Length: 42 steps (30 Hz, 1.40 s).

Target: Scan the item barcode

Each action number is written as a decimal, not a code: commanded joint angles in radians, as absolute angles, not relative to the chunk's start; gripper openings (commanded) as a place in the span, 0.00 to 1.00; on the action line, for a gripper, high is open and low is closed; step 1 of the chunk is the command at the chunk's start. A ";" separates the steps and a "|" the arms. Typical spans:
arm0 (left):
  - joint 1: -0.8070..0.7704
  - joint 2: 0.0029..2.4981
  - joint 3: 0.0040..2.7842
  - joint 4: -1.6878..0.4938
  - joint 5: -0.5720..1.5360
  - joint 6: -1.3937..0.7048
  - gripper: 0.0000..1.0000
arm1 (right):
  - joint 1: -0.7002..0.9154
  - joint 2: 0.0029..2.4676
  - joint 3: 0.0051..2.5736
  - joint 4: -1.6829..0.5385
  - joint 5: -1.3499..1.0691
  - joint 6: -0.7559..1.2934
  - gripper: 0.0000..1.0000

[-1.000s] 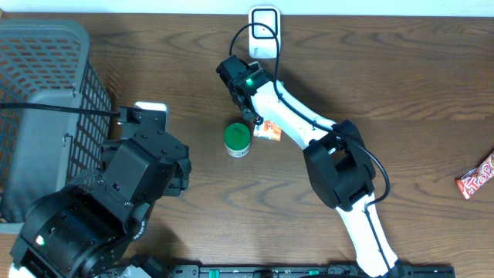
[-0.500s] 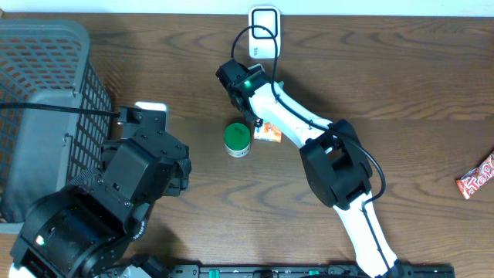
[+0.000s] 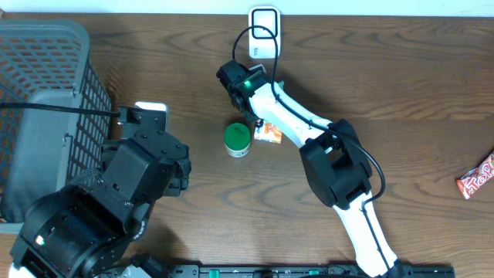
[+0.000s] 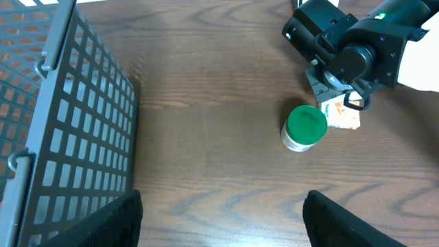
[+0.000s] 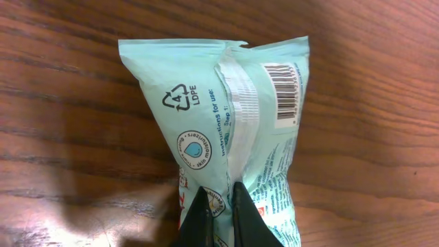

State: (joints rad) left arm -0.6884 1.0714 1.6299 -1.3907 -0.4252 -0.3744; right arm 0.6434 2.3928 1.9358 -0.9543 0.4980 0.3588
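Observation:
The item is a pale teal wipes packet (image 5: pixel 233 116) lying on the wooden table, its barcode (image 5: pixel 287 92) facing up near the packet's far right corner. My right gripper (image 5: pixel 221 206) is shut on the raised centre seam of the packet. From overhead, the packet (image 3: pixel 268 132) shows only as small slivers of teal under the right gripper (image 3: pixel 251 117). My left gripper (image 4: pixel 226 226) stands open over bare table, well short of the packet (image 4: pixel 341 115), with nothing between its fingers.
A green-lidded jar (image 3: pixel 238 140) stands just left of the packet. A grey wire basket (image 3: pixel 46 100) fills the left side. A white device sits at the back edge. A red snack wrapper (image 3: pixel 477 177) lies far right.
The right gripper has closed on the packet's seam. Both arms have otherwise stayed almost still.

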 commanded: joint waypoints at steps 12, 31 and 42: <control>-0.685 1.071 1.639 -1.395 -0.439 -0.387 0.75 | 0.387 2.255 1.980 -1.079 -0.751 0.123 0.01; -0.685 1.071 1.639 -1.395 -0.439 -0.387 0.75 | 0.321 2.259 1.962 -1.241 -0.620 0.112 0.99; -0.685 1.071 1.639 -1.395 -0.439 -0.387 0.75 | 0.278 2.260 1.733 -1.015 -0.664 0.403 0.99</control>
